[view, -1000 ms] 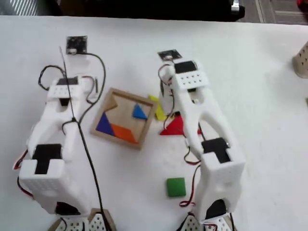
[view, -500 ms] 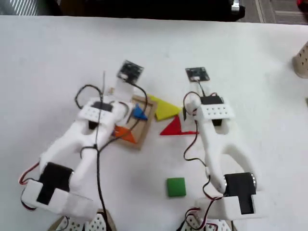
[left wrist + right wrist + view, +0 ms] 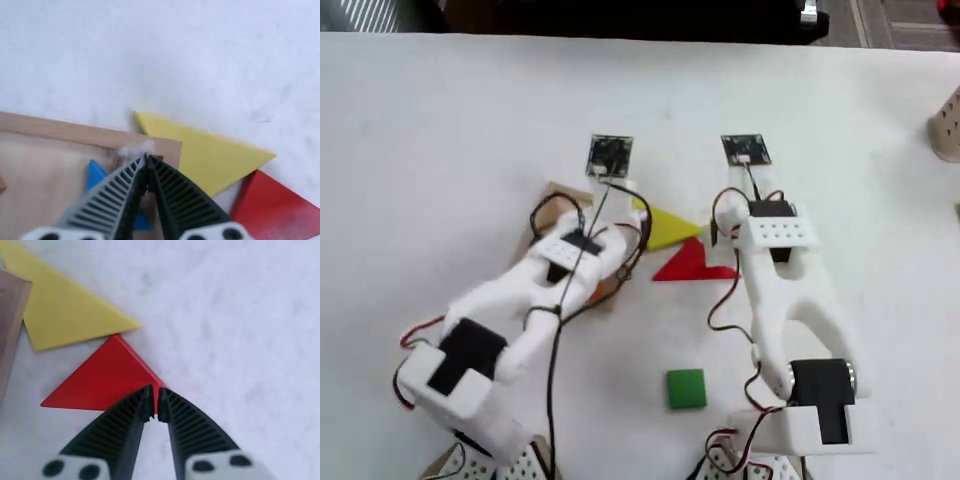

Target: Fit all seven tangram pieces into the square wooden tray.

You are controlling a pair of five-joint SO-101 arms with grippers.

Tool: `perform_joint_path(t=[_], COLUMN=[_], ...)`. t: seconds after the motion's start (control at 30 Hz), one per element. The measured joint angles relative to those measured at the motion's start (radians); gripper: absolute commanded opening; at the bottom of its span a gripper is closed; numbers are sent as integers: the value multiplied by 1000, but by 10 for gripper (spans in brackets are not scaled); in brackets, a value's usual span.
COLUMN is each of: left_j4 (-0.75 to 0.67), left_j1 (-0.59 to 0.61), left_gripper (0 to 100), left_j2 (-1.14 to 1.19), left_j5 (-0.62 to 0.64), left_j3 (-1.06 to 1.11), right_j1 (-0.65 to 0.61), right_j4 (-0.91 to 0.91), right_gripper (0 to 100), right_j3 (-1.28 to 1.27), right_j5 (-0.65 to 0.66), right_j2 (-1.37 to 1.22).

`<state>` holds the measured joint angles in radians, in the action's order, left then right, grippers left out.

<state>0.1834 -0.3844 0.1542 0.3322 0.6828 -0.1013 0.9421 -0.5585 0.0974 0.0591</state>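
The wooden tray (image 3: pixel 55 131) lies left of centre, mostly under my left arm (image 3: pixel 560 265). A blue triangle (image 3: pixel 95 175) sits inside it. My left gripper (image 3: pixel 147 161) is shut, its tips over the tray corner nearest the yellow triangle (image 3: pixel 205 152). That yellow triangle (image 3: pixel 670 225) lies on the table just right of the tray, touching the red triangle (image 3: pixel 688 263) below it. My right gripper (image 3: pixel 153 396) is shut, with its tips at the edge of the red triangle (image 3: pixel 102 385). A green square (image 3: pixel 686 388) lies alone near the table's front.
My right arm (image 3: pixel 780 290) stretches along the right of the pieces. A cardboard object (image 3: pixel 946 125) stands at the far right edge. White tabletop lies open behind the arms and to the right.
My left arm has swung right and forward across the tray, now covering most of it. My right arm has pulled to the right off the pieces, uncovering the yellow and red triangles.
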Motion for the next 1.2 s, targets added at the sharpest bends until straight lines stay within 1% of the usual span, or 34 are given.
perform_joint_path(t=[0.13, 0.27, 0.4, 0.5, 0.67, 0.87, 1.07, 1.2], left_j4=[127, 230, 328, 407, 491, 539, 539, 439], left_j1=[0, 3, 5, 32, 114, 218, 224, 224], left_gripper=[23, 23, 23, 23, 23, 26, 24, 24], left_j2=[25, 25, 21, 6, -43, -147, -170, -170], left_j5=[9, 8, -81, -130, -144, -144, -144, -144], left_j3=[-69, -84, -104, -112, -107, -107, -92, -64], right_j1=[5, 2, 3, 2, 3, 2, -11, -12], right_j4=[-2, -2, -2, -2, -2, -3, -3, -3], right_gripper=[21, 21, 21, 21, 21, 21, 21, 21], right_j3=[0, 0, -3, -3, -3, -3, -6, -6], right_j5=[0, 0, 0, 0, 0, 0, 0, 0], right_j2=[0, 0, 0, 0, 0, 0, 0, 0])
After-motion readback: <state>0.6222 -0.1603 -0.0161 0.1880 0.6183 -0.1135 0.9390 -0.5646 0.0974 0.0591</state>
